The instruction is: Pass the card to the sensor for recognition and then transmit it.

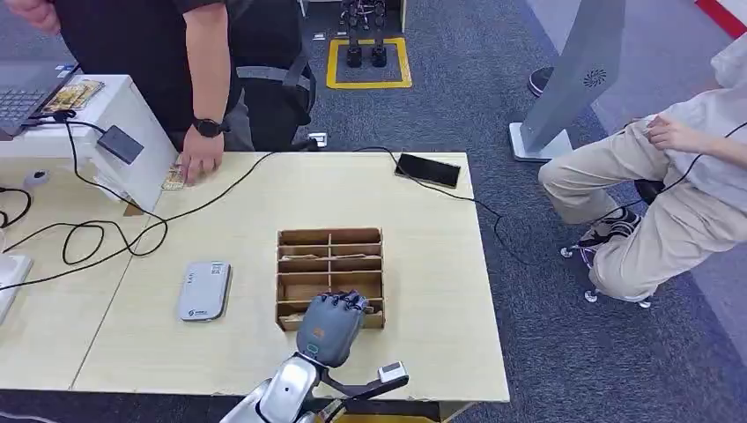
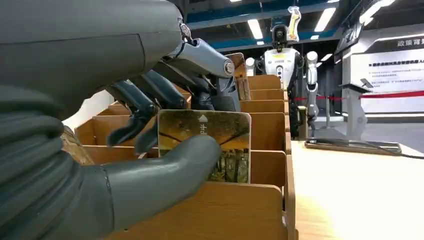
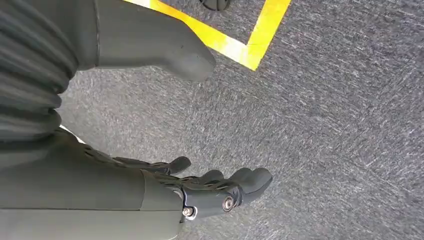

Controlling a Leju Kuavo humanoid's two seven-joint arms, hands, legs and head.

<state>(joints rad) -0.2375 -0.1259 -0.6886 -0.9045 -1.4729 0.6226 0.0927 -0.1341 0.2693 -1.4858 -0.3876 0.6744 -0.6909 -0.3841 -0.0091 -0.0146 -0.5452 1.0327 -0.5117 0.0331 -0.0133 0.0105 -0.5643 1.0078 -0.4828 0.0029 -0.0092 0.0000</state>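
Left wrist view records the card [image 2: 220,145] standing upright in a front compartment of the wooden divider box [image 2: 225,210], with the left hand [image 2: 125,130] on it: the thick thumb [image 2: 165,172] presses its near face and the dark fingers [image 2: 140,107] curl over its top edge behind, so the card is pinched between them. Head view places the same left hand [image 1: 331,326] over the near row of the wooden divider box [image 1: 330,264], which hides the card from above.

Right hand [image 3: 165,185] hangs over grey carpet [image 3: 325,125] beside a yellow floor line [image 3: 240,47], fingers loosely apart and holding nothing.

On the light wooden table [image 1: 423,335], a grey card reader [image 1: 204,290] lies to the left of the box, well apart from it. A black phone [image 1: 427,169] rests at the far edge, with a black cable [image 1: 220,189] running across the top. A white stand [image 1: 114,132] at far left carries a laptop [image 1: 22,92]. A person's hand [image 1: 201,163] presses a card against the table beside that stand. A second person [image 1: 669,194] sits to the right on the carpet side. Another humanoid robot [image 2: 282,55] stands in the background of the left wrist view.
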